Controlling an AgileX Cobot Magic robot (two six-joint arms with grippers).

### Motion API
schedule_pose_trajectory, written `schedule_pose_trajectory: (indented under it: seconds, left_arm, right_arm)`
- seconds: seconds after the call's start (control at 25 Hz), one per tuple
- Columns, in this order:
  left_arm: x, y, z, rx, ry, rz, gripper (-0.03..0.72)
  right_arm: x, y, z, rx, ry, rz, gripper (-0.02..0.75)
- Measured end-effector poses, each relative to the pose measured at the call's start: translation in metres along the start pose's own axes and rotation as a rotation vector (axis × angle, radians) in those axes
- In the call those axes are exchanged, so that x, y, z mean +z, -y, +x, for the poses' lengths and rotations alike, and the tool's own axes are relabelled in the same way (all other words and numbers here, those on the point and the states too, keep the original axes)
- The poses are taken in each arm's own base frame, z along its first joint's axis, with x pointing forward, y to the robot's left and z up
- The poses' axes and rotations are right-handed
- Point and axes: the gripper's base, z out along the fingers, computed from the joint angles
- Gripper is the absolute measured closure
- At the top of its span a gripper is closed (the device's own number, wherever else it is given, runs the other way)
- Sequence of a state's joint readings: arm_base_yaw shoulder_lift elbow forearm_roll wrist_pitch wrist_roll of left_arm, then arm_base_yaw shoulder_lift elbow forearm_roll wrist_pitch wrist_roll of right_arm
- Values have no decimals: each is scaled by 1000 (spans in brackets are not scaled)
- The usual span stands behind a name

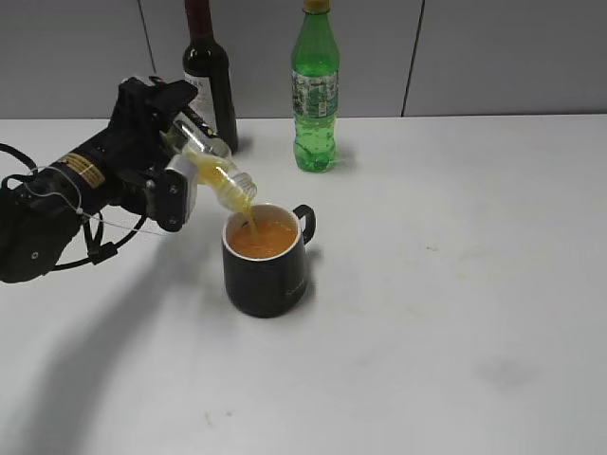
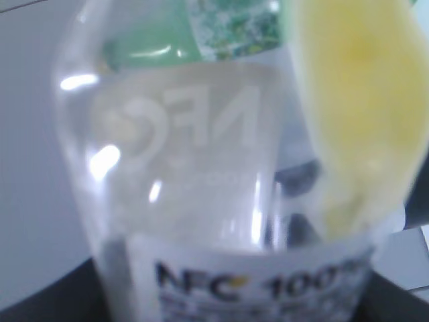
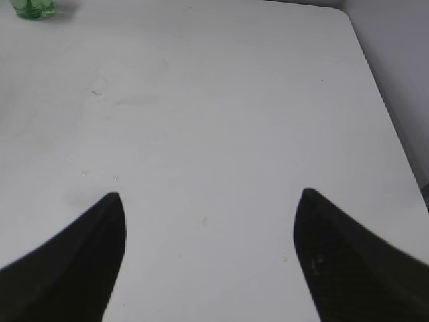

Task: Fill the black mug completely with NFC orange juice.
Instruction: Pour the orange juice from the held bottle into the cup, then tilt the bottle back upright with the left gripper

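Left gripper (image 1: 180,161) clamped on NFC orange juice bottle (image 1: 213,171), long axis tilted down-right, mouth just over black mug (image 1: 267,261); right gripper (image 3: 209,221) spread, empty.

Even bright light; soft arm shadow on table (image 1: 455,313) near left; left wrist view badly blurred, glare spots.

My table (image 1: 455,313) is plain white, lightly scuffed with faint smudges, soft shadows pooling toward the left. Behind it I see a grey panelled wall (image 1: 493,57) with thin dark seams. In my right wrist view the table's rounded far corner (image 3: 342,10) shows.
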State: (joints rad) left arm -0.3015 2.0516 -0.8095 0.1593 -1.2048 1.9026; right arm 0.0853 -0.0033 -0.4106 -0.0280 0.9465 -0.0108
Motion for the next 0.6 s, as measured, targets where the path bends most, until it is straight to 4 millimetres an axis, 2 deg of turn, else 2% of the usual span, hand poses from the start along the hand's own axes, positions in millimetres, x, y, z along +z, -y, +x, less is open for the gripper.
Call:
schedule_pose_trajectory:
  seconds: [0.6]
  left_arm:
    - [0, -1, -4, 169, 46, -20, 221]
  right_arm:
    - [0, 0, 0, 0, 0, 0, 144]
